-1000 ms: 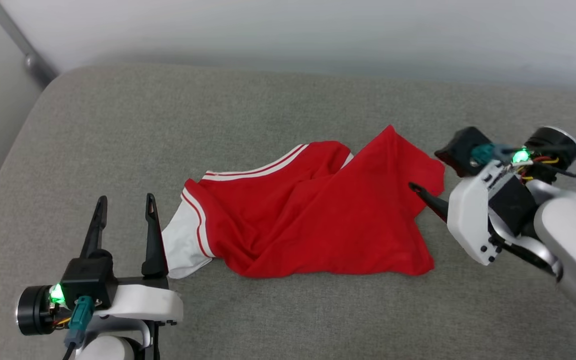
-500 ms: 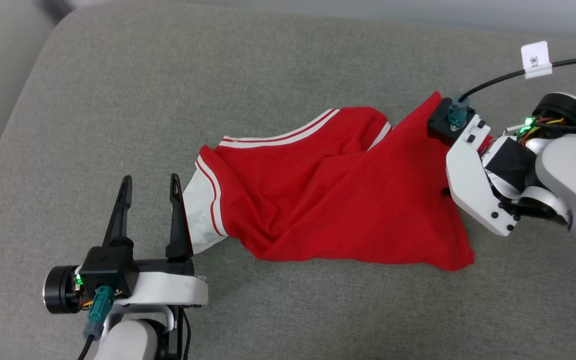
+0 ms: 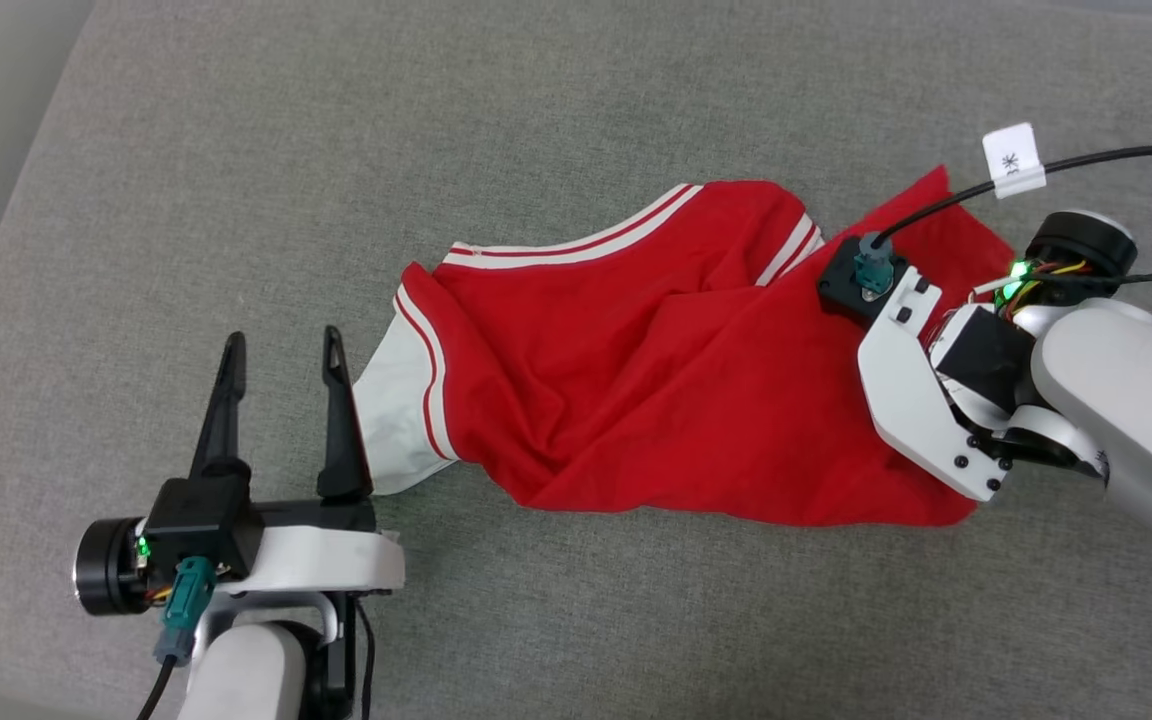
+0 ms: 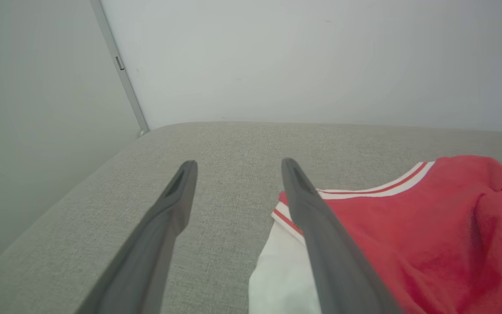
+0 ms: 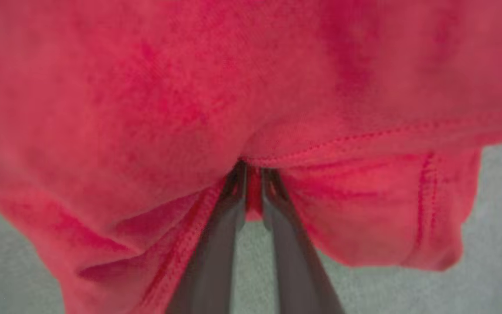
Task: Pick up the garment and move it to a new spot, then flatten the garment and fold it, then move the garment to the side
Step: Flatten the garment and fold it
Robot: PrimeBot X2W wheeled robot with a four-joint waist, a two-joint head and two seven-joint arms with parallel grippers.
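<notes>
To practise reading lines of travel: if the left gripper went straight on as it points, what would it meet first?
Likely bare cushion, straight ahead of the left gripper. The sleeve of the garment lies beside its right finger and might brush it; depth is unclear.

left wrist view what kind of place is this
Likely an indoor room, maybe a test setup: a grey upholstered cushion like a sofa seat, a bare pale wall behind it, a metal strip in the corner.
</notes>
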